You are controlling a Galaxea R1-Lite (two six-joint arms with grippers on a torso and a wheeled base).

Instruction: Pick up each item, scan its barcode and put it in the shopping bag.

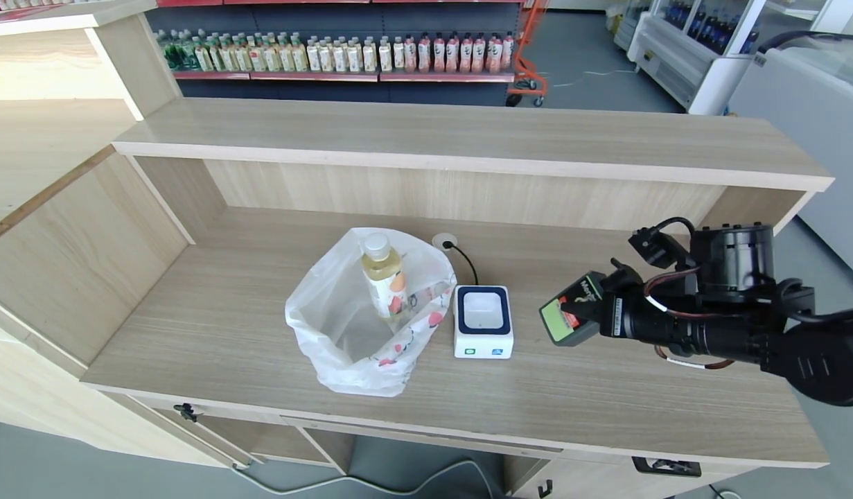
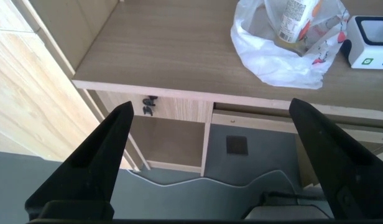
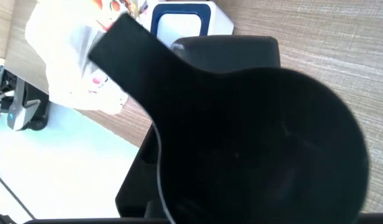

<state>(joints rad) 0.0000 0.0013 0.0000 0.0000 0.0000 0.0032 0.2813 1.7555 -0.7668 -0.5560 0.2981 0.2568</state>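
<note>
Hanging at a slant over the wood-grain surface (image 1: 606,402), the right tool (image 1: 591,310) is clenched on a green-faced item (image 1: 560,323), perhaps a box. Just beyond it are set the square scanner (image 1: 483,320) and the crinkled shopping bag (image 1: 343,350). The left tool (image 2: 211,111) is spread.

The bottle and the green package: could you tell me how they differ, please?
The bottle stands upright; the green package is tilted sideways. The bottle sits in the shopping bag; the green package is held by the right gripper over the counter. The bottle is pale yellow with a white cap; the green package is dark-edged. Both flank the scanner.
</note>
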